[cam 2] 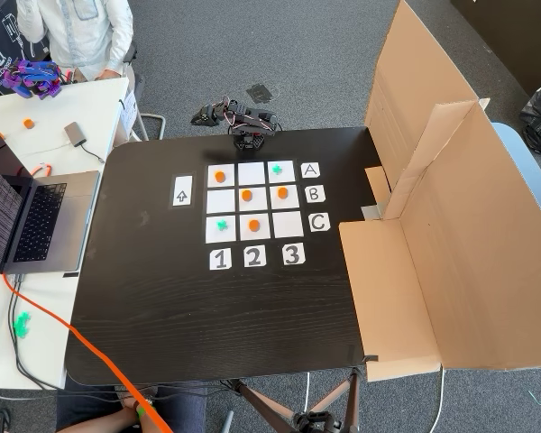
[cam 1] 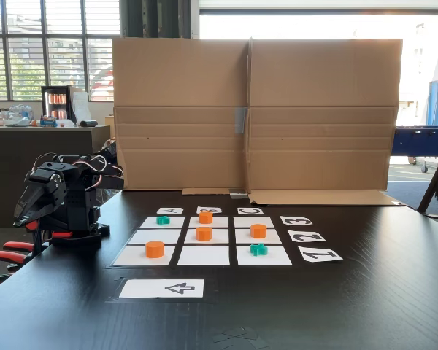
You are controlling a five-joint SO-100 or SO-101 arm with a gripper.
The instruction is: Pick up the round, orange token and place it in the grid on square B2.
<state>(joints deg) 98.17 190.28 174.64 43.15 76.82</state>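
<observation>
The grid (cam 1: 203, 255) (cam 2: 288, 224) of white paper squares lies mid-table, with labels A B C and 1 2 3 along its edges. A round, orange token (cam 1: 203, 233) (cam 2: 246, 194) stands on the centre square B2 (cam 1: 213, 236) (cam 2: 238, 200). Other orange tokens stand on A1 (cam 1: 155, 249), B3 (cam 1: 205, 216) and C2 (cam 1: 258, 230). Teal crosses lie on A3 (cam 1: 163, 219) and C1 (cam 1: 258, 249). My gripper (cam 1: 20, 214) is folded back at the table's left edge, far from the grid. It holds nothing and its jaws look shut. The arm (cam 2: 248, 137) sits at the table's far edge.
A tall cardboard wall (cam 1: 255, 109) (cam 2: 451, 225) closes the side beyond the grid. A white sheet with a black arrow (cam 1: 163, 288) (cam 2: 182, 191) lies beside the grid. Red-handled pliers (cam 1: 11, 251) lie by the arm. A laptop (cam 2: 32, 216) and a person (cam 2: 72, 32) are at a side table.
</observation>
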